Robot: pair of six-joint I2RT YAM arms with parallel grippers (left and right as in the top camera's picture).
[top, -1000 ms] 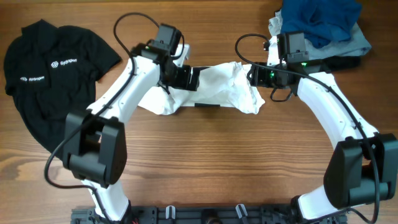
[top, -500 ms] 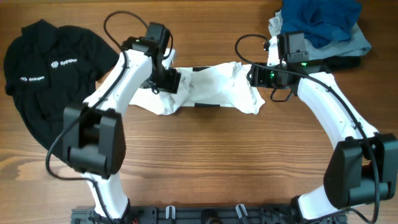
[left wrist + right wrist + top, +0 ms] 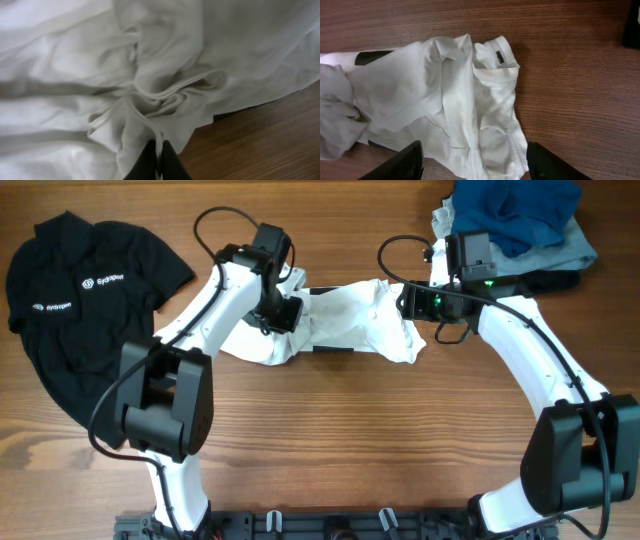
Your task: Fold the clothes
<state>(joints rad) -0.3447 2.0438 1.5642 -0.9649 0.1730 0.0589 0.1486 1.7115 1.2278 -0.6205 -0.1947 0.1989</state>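
Jaws of left gripper [image 3: 157, 159] now together, clamped on fold of white T-shirt [image 3: 350, 315]; one second back they stood wide. Left wrist shifted slightly toward 3 o'clock since half-second mark. Right arm unmoved. Right gripper [image 3: 476, 164] jaws apart above shirt's 3 o'clock end, nothing held. Left arm reaches from 7 o'clock up to shirt's 9 o'clock end. T-shirt lies bunched on bench [image 3: 330, 430], centre toward 12 o'clock.

Left arm [image 3: 205, 310] stretched forward and angled inward, and the left gripper [image 3: 157, 152] is pinched tight, jaws pressed together on a fold of the white T-shirt [image 3: 150, 60]. Right arm [image 3: 530, 350] bends in from the opposite side, the right gripper [image 3: 474, 146] pointing down with its jaws spread wide.
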